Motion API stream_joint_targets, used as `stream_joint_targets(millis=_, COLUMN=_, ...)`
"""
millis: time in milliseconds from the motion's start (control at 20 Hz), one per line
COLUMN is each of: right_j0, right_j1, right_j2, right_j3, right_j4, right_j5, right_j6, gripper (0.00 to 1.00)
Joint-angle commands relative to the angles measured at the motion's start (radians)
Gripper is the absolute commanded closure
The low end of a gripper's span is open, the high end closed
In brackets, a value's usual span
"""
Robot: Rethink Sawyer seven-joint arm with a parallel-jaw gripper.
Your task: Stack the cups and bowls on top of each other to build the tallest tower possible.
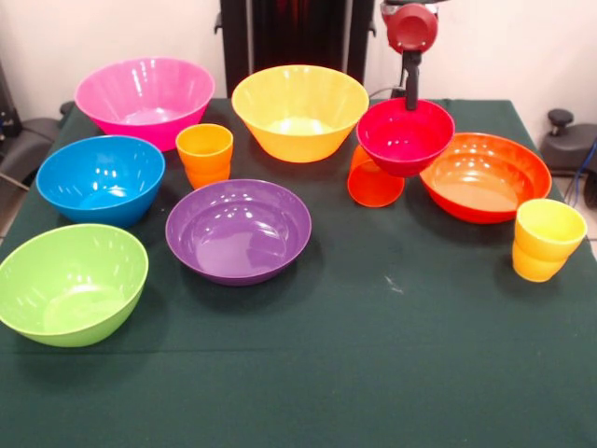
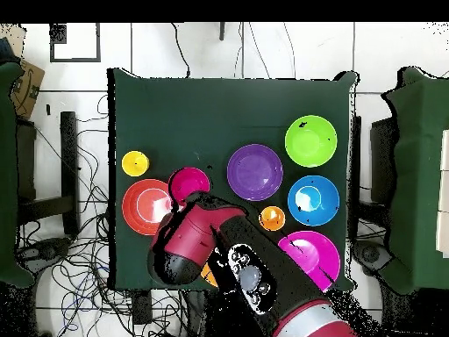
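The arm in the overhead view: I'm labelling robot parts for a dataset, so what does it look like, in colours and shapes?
The arm is bulky and rounded, with glossy dark red shells joined by black sections. One black section carries a cluster of pale round buttons, and a light grey band rings the arm near its base. In the front view, a rounded red housing tops a thin black stem reaching down to the gripper.

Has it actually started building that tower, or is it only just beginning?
Only just beginning. Nothing is clearly stacked: the pink bowl, yellow bowl, blue bowl, green bowl, purple bowl and orange-red bowl each sit alone. In hand: the gripper is at the rim of the small magenta-red bowl, which sits above a tipped red-orange cup. The orange cup and yellow cup wait.
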Motion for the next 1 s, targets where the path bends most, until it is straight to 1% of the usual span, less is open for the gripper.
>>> stream_joint_targets(millis=50, right_j0=-0.002, right_j1=0.067, right_j2=-0.046, right_j3=-0.053, right_j4=-0.085, right_j5=0.021, right_j6=-0.029, gripper=1.00)
stream_joint_targets(millis=250, right_j0=-0.003, right_j1=0.058, right_j2=-0.045, right_j3=-0.048, right_j4=-0.089, right_j5=0.005, right_j6=-0.020, gripper=1.00)
stream_joint_targets(millis=550, right_j0=-0.025, right_j1=0.040, right_j2=-0.031, right_j3=-0.047, right_j4=-0.075, right_j5=0.013, right_j6=-0.049, gripper=1.00)
stream_joint_targets(millis=650, right_j0=-0.031, right_j1=0.044, right_j2=-0.033, right_j3=-0.054, right_j4=-0.084, right_j5=0.015, right_j6=-0.057, gripper=1.00)
stream_joint_targets(millis=850, right_j0=-0.027, right_j1=0.061, right_j2=-0.054, right_j3=-0.081, right_j4=-0.131, right_j5=0.003, right_j6=-0.049, gripper=1.00)
stream_joint_targets(millis=1000, right_j0=-0.056, right_j1=0.059, right_j2=-0.035, right_j3=-0.077, right_j4=-0.120, right_j5=0.004, right_j6=-0.082, gripper=1.00)
